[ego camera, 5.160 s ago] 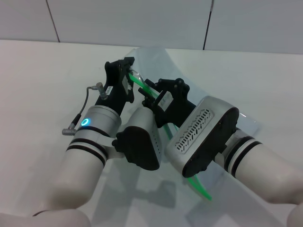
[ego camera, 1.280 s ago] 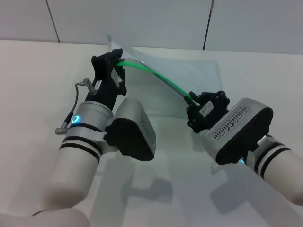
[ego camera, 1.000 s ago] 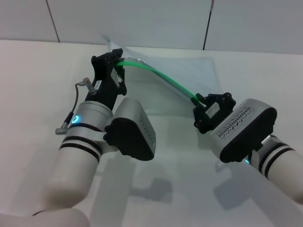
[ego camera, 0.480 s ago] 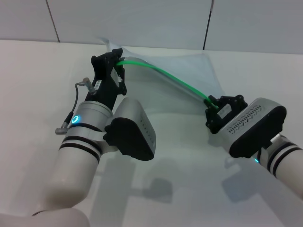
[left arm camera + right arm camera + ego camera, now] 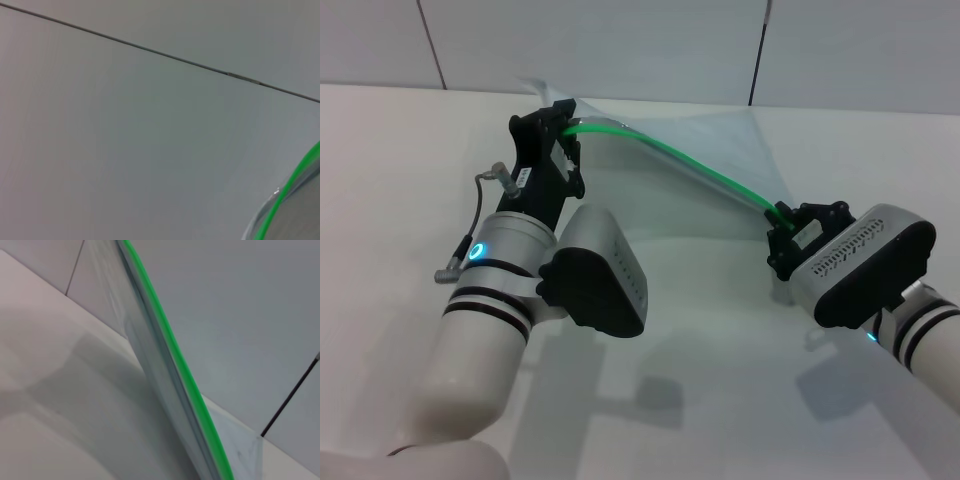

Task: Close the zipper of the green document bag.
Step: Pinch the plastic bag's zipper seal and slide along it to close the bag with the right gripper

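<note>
Above the white desk (image 5: 400, 150) | green document bag (image 5: 720, 150) lifted | left end effector (image 5: 563, 128) pinching zipper (image 5: 670, 160) end | right end effector (image 5: 785, 215) pinching other end | zipper between

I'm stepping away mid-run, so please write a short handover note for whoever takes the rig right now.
Left end effector: shut on one end of the zipper, holding that corner of the bag above the table.
Right end effector: shut on the zipper at its other end, near the bag's far corner.
Zipper is stretched between the two, bowing slightly upward.
Done: zipper looks drawn most or all of its length; the slider itself is hidden.
Left: confirm it is fully closed, then release and lay the bag down.
</note>
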